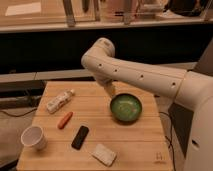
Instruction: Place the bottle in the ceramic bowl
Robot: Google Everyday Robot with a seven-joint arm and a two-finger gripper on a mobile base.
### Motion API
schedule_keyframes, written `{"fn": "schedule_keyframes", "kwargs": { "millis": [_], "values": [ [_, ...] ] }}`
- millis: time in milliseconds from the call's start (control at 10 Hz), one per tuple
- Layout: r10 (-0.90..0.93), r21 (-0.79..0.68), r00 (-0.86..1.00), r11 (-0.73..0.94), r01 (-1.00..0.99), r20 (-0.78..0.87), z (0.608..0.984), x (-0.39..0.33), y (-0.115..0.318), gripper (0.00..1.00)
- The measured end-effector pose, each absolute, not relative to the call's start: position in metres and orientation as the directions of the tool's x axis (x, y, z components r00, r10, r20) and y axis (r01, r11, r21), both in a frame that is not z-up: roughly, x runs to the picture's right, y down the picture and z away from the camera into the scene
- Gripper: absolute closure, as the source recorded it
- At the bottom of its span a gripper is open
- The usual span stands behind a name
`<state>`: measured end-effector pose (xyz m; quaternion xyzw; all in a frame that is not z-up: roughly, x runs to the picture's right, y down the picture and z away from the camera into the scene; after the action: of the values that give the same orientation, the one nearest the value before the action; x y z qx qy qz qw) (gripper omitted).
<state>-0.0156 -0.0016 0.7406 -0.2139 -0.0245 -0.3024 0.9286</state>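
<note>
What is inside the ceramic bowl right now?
Only its glossy green inside shows in the ceramic bowl; nothing lies in it. The gripper hangs open just beyond its upper-left rim, covering none of the inside. The bottle lies on the table.

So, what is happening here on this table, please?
A one-armed robot works at a wooden table. Its gripper, open and empty, hangs beside the green ceramic bowl. The bottle it should put there lies on its side toward the table's other end, not yet picked up.
</note>
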Motion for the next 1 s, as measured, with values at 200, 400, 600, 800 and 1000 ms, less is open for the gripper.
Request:
{"fn": "schedule_keyframes", "kwargs": {
  "millis": [200, 400, 600, 800, 1000],
  "values": [
    [-0.578, -0.371, 0.794, 0.707, 0.602, 0.188, 0.748, -0.033, -0.002, 0.20],
    [-0.602, -0.365, 0.774, 0.687, 0.628, 0.198, 0.755, -0.041, -0.001, 0.20],
    [-0.628, -0.348, 0.748, 0.666, 0.659, 0.215, 0.760, -0.066, -0.002, 0.20],
    [-0.651, -0.335, 0.724, 0.646, 0.686, 0.229, 0.765, -0.088, -0.003, 0.20],
    [-0.671, -0.330, 0.701, 0.622, 0.710, 0.242, 0.772, -0.097, -0.002, 0.20]
  ]
}}
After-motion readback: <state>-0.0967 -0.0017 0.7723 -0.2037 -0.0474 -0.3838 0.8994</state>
